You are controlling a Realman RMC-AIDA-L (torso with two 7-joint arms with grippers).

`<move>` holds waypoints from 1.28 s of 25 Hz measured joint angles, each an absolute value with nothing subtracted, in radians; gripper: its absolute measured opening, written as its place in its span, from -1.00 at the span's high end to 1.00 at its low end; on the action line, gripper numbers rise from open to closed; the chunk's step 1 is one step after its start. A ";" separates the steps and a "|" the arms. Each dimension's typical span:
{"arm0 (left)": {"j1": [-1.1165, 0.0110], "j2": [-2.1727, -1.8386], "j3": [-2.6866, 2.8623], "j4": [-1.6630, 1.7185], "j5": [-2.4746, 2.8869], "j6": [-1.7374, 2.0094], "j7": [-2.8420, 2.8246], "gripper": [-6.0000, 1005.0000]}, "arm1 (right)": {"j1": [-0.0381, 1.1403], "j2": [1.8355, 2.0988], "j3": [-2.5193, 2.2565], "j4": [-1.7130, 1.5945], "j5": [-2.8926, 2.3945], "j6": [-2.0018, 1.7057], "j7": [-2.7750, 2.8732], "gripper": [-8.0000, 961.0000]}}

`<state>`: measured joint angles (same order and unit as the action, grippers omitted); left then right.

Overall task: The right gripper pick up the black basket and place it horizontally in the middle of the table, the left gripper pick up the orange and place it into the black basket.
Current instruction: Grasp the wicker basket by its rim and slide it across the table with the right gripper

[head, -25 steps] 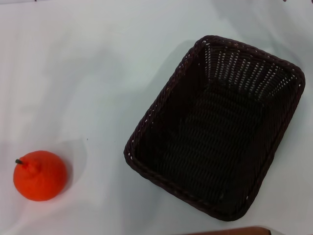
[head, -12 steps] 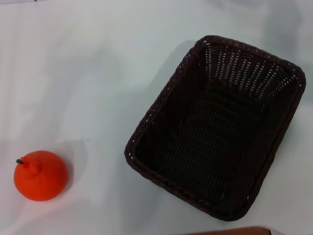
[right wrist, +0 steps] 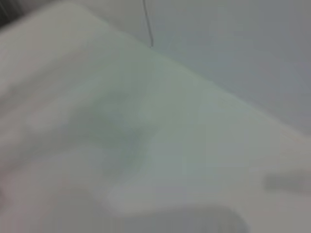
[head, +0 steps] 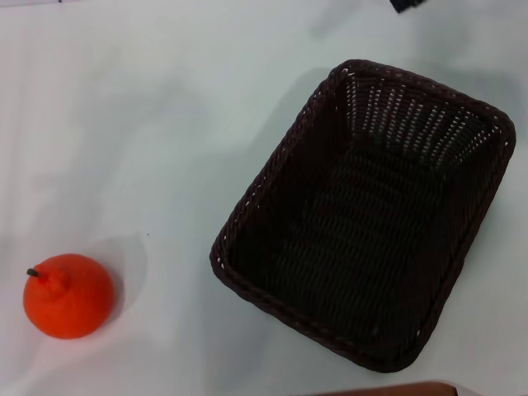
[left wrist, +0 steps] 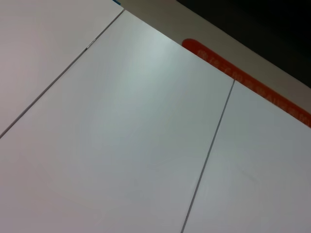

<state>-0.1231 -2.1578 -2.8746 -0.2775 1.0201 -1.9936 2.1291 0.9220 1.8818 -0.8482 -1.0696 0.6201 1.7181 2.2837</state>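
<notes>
The black basket (head: 272, 169) stands empty on the white table (head: 148, 124), right of the middle, its long side running diagonally. The orange (head: 68, 295) rests on the table at the near left, well apart from the basket, its stem pointing left. A small dark tip of my right gripper (head: 406, 4) shows at the far edge of the head view, beyond the basket's far rim and not touching it. My left gripper is out of view. The wrist views show neither the basket nor the orange.
A brown edge (head: 388, 389) shows at the near border below the basket. The left wrist view shows white panels with thin seams (left wrist: 209, 155) and a red strip (left wrist: 243, 80). The right wrist view shows only a white surface (right wrist: 146, 136).
A dark tip of my right gripper has come into the head view at the far right edge. The basket and the orange have not moved.
</notes>
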 joint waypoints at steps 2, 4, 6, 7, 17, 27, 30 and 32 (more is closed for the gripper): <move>-0.123 -2.158 -2.874 -0.278 1.020 -1.984 2.129 -0.66 | 0.928 1.891 -0.860 -1.067 0.571 1.735 2.287 -0.75; -0.123 -2.157 -2.873 -0.277 1.020 -1.972 2.129 -0.66 | 0.929 1.905 -0.872 -1.066 0.529 1.742 2.289 -0.75; -0.123 -2.157 -2.873 -0.276 1.021 -1.966 2.129 -0.66 | 0.925 1.918 -0.878 -1.064 0.495 1.741 2.290 -0.75; -0.123 -2.158 -2.873 -0.276 1.021 -1.962 2.129 -0.66 | 0.923 1.925 -0.879 -1.061 0.480 1.740 2.288 -0.74; -0.127 -2.158 -2.873 -0.276 1.029 -1.948 2.129 -0.65 | 0.920 1.948 -0.917 -0.881 0.414 1.635 2.249 -0.74; -0.138 -2.157 -2.871 -0.281 1.030 -1.925 2.129 -0.65 | 0.925 1.977 -0.933 -0.783 0.389 1.532 2.175 -0.40; -0.140 -2.157 -2.870 -0.282 1.031 -1.917 2.129 -0.65 | 0.922 1.976 -0.927 -0.790 0.404 1.534 2.167 -0.09; -0.140 -2.156 -2.870 -0.283 1.031 -1.916 2.129 -0.65 | 0.922 1.971 -0.924 -0.786 0.411 1.549 2.166 0.12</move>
